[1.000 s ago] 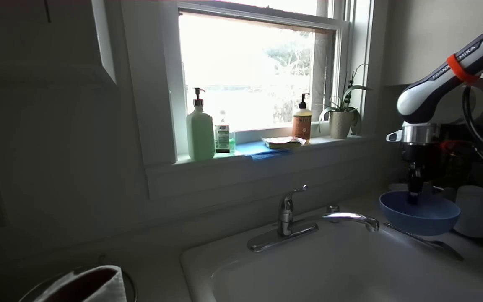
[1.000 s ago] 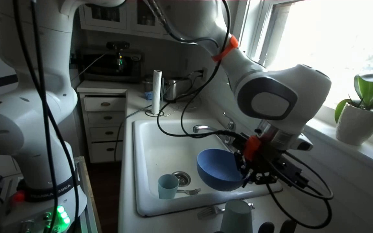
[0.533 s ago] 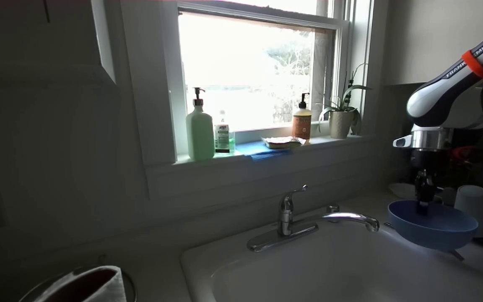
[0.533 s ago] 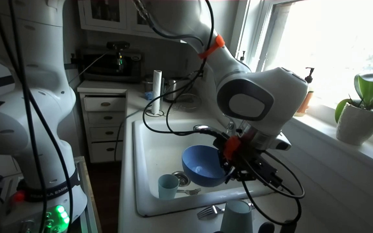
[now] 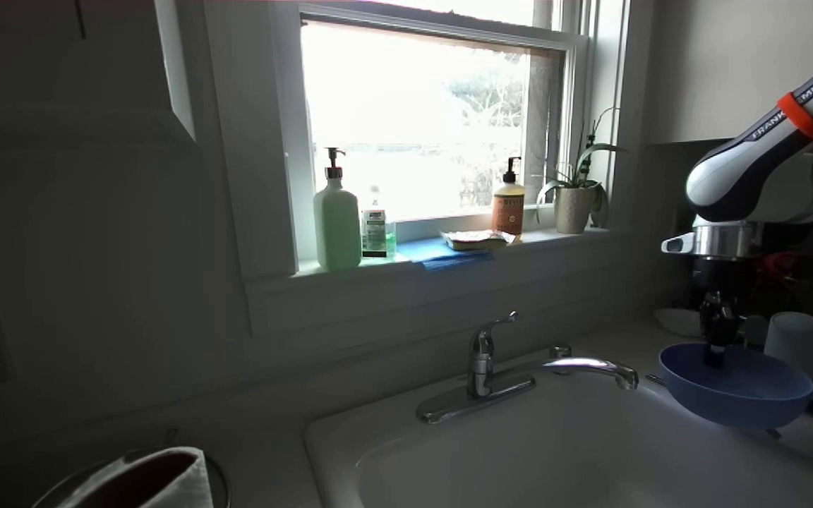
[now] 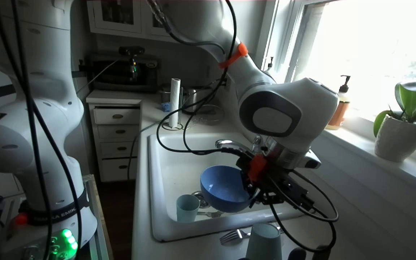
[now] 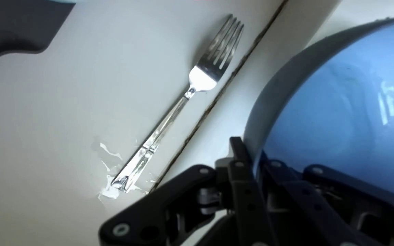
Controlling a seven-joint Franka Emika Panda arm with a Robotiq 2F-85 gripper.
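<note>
Over the sink (image 6: 156,187), near its rim by the counter (image 7: 63,112): 1 blue bowl (image 7: 333,112), tilted a bit, mouth up. 1 gripper (image 7: 251,152): fingers closed on the bowl's wall, one inside, one outside. 2 cups: sink cup (image 6: 187,211) mouth up, counter cup (image 6: 264,243) wide end down. 2 forks: sink fork (image 6: 213,214), plus counter fork (image 7: 202,78), partly behind the counter cup in an exterior view. On the sill (image 6: 359,142): at least 3 bottles (green pump bottle (image 5: 337,229), small clear bottle (image 5: 374,236), orange pump bottle (image 5: 508,212)), 1 potted plant (image 5: 571,210), 1 blue cloth (image 5: 424,250). 1 faucet (image 5: 480,374).

Surface: counter pale, wet spots at the fork's handle end. Dark seam (image 7: 214,103) where counter meets sink rim; fork lies on the counter side, near it, roughly parallel. Room: dim kitchen, bright window (image 5: 413,127), 4 drawers (image 6: 110,148) and 1 paper towel roll (image 6: 174,103) beyond the sink.

Edges: wrist view has the bowl overlapping the sink rim. Faucet spout near the bowl, window side; sink cup near it, opposite side. 1 drain (image 6: 200,199) partly behind the bowl in an exterior view. Bowl height above basin: can't tell. Longest stretch of basin runs from bowl toward the roll end. Black cables (image 6: 234,151) loop out over the sink.
</note>
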